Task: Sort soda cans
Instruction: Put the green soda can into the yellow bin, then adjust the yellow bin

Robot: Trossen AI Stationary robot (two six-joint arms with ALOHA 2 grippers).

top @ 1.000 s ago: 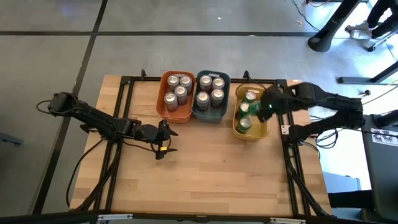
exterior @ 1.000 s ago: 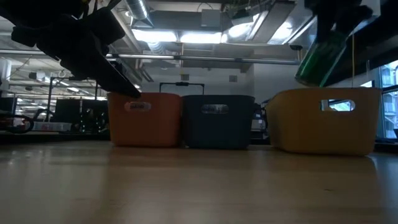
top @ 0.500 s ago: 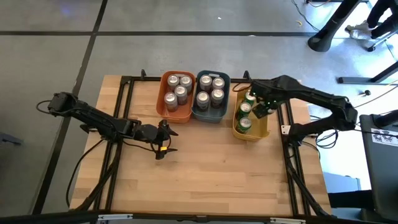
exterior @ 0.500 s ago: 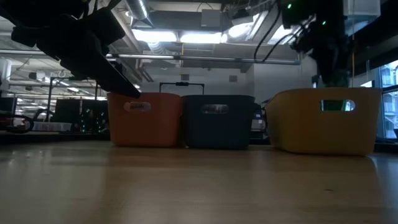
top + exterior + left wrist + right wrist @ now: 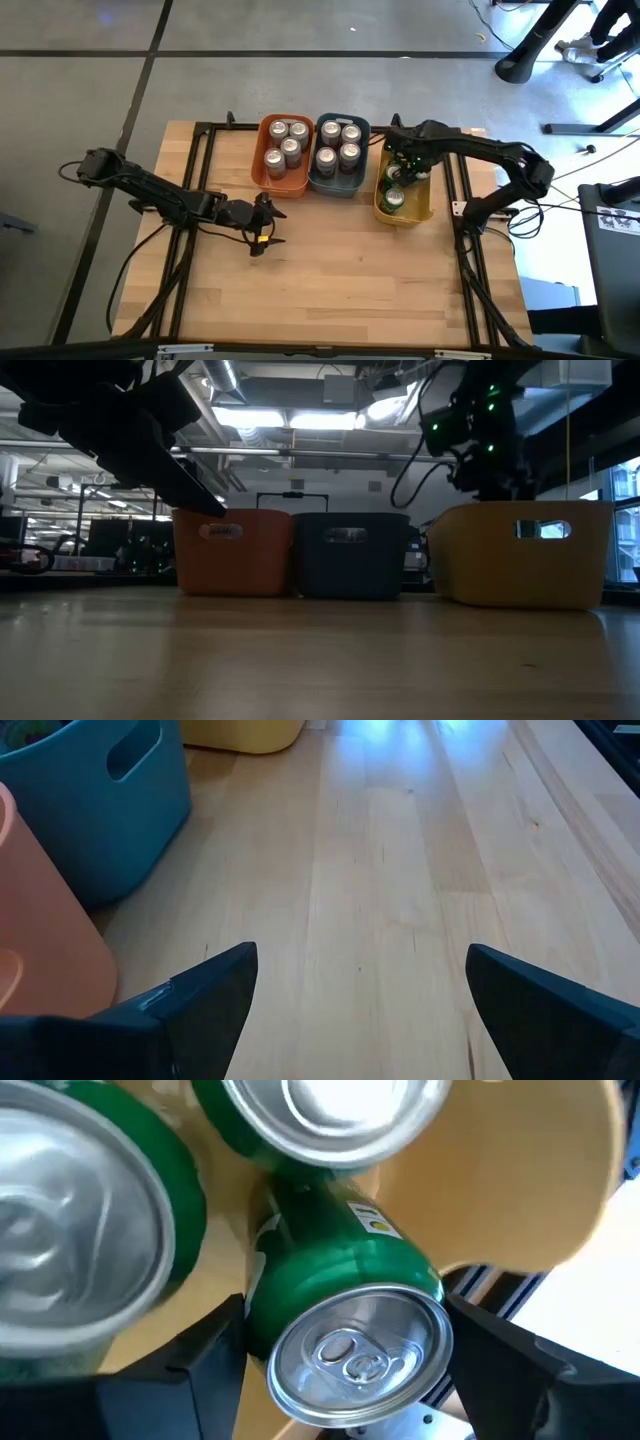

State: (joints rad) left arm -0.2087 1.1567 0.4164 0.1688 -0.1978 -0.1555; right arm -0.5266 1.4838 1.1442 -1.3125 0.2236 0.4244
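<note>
My right gripper [image 5: 408, 168] reaches down into the yellow bin [image 5: 429, 206] and is shut on a green soda can [image 5: 335, 1295] with a silver top. Other green cans [image 5: 393, 200] stand in that bin, close around the held one [image 5: 85, 1280]. Silver-topped cans fill the orange bin [image 5: 263, 150] and the grey-blue bin [image 5: 314, 160]. My left gripper [image 5: 265, 228] hovers open over bare wood in front of the orange bin, with nothing between its fingers [image 5: 215, 995]. My right gripper pinches the green can by two opposite sides of its body [image 5: 262, 1320], just under the silver top, between its two fingers [image 5: 205, 1370]. The fingers come steeply from above and lie along the can. The can's top faces up, and its lower end is hidden among the other cans.
The three bins stand in a row at the table's far edge, orange at the left, grey-blue in the middle, yellow at the right. A black frame rail [image 5: 462, 215] runs beside the yellow bin. Bare wooden tabletop [image 5: 340, 280] lies in front of the bins.
My right gripper has carried the green can from above the yellow bin's right side toward the table's left and down into the bin, tipping to point more steeply down. The can, tilted high above the rim before, now sits low among the other green cans.
</note>
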